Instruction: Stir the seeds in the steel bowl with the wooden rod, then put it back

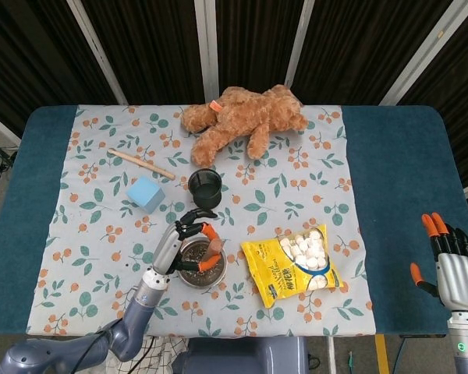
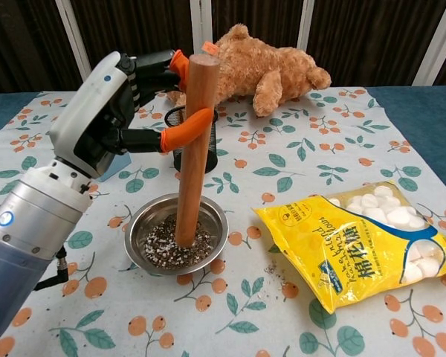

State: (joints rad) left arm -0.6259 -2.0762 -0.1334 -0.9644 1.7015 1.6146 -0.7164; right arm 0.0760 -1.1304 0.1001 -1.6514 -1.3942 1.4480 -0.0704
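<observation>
Teddy bear (image 1: 244,117), mesh cup (image 1: 205,188), blue cube (image 1: 145,193), marshmallow bag (image 1: 298,262), thin stick (image 1: 140,164).

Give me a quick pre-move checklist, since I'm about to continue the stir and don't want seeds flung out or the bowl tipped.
1. Grip: left hand holds the wooden rod near its top. Ok.
2. Rod tip in the seeds: its lower end sits inside the steel bowl. Ok.
3. Rod angle: close to upright, slightly leaning. Ok.
4. Bowl seating: flat on the cloth, not tipped. Ok.
5. Spillage: a few specks lie on the cloth between the bowl and the yellow bag. Ok.
6. Right hand: at the table's far right edge, away from the bowl. Ok.
</observation>
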